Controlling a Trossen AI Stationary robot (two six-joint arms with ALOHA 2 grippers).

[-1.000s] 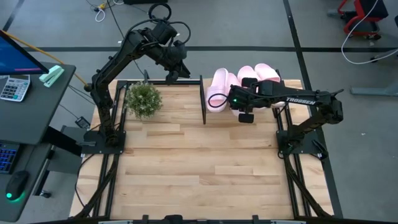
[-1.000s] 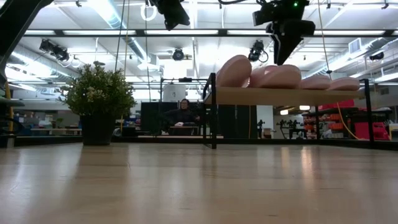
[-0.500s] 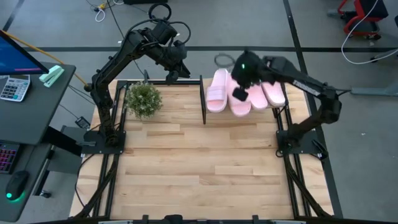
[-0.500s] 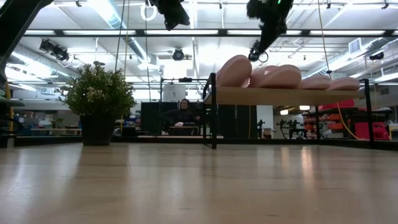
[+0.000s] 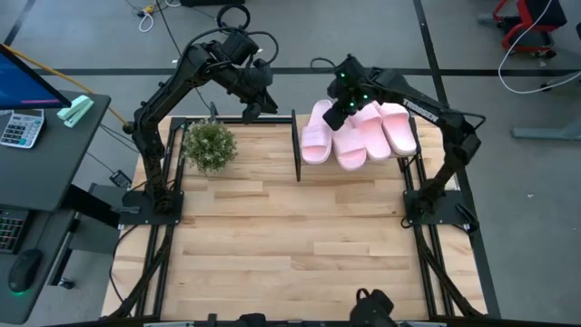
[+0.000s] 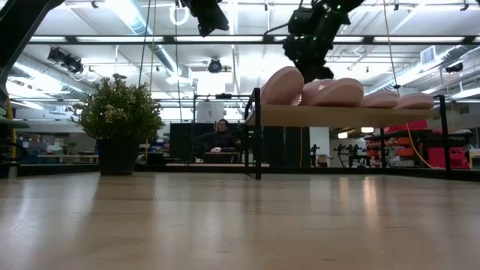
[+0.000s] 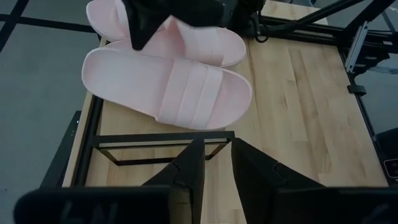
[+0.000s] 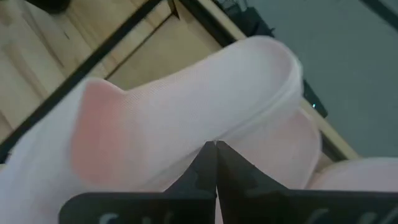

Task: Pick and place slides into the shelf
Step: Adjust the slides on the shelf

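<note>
Several pale pink slides (image 5: pixel 363 134) lie side by side on the shelf (image 6: pixel 345 116) at the table's far right; its black upright (image 5: pixel 296 150) marks its left end. My right gripper (image 5: pixel 338 114) is shut and hangs over the two leftmost slides (image 8: pixel 186 118), its tips close above them (image 6: pixel 304 69). My left gripper (image 5: pixel 258 102) stays high over the far edge, left of the shelf. It is slightly open (image 7: pixel 217 163) with nothing between its fingers. My right gripper points its shut fingertips (image 8: pixel 216 152) down at the side edge of a slide's heel from above and the far side. I cannot tell whether the tips touch it. The slide lies flat on the shelf.
A small potted plant (image 5: pixel 209 143) stands at the table's far left, below my left arm. The plank tabletop (image 5: pixel 290 245) stretches toward the near edge. A desk with a keyboard and calculator (image 5: pixel 23 127) stands beyond the left edge.
My right arm has swung up from lying low across the shelf's near side. It now reaches in from the far side. Its gripper has gone toward the table's left and far edge, then dipped toward the two leftmost slides. The slides have stayed in place.
</note>
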